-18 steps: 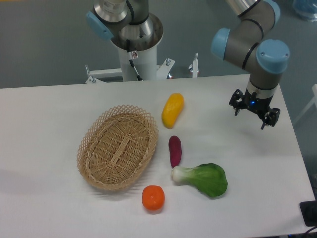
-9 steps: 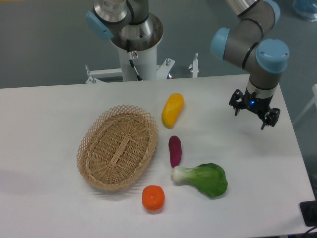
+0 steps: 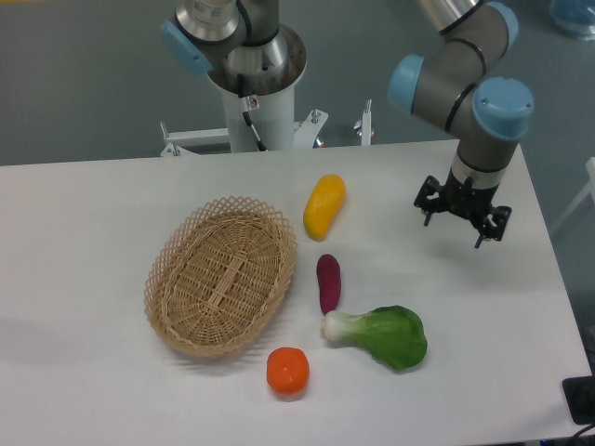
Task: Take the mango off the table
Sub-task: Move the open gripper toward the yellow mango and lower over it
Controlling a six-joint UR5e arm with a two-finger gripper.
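Note:
The mango [image 3: 323,205] is a smooth yellow-orange oval lying on the white table [image 3: 93,204], just right of the basket's far end. My gripper [image 3: 455,227] hangs over the table's right side, well to the right of the mango and apart from it. Its fingers point down and stand open with nothing between them.
A woven wicker basket [image 3: 221,275] sits left of centre. A dark purple vegetable [image 3: 328,282] lies below the mango, a green bok choy [image 3: 381,334] to its lower right, and a round orange fruit [image 3: 287,370] near the front edge. The robot's base column [image 3: 256,84] stands behind the table.
The gripper has shifted a little to the left, toward the mango, and turned slightly. The objects on the table have not moved.

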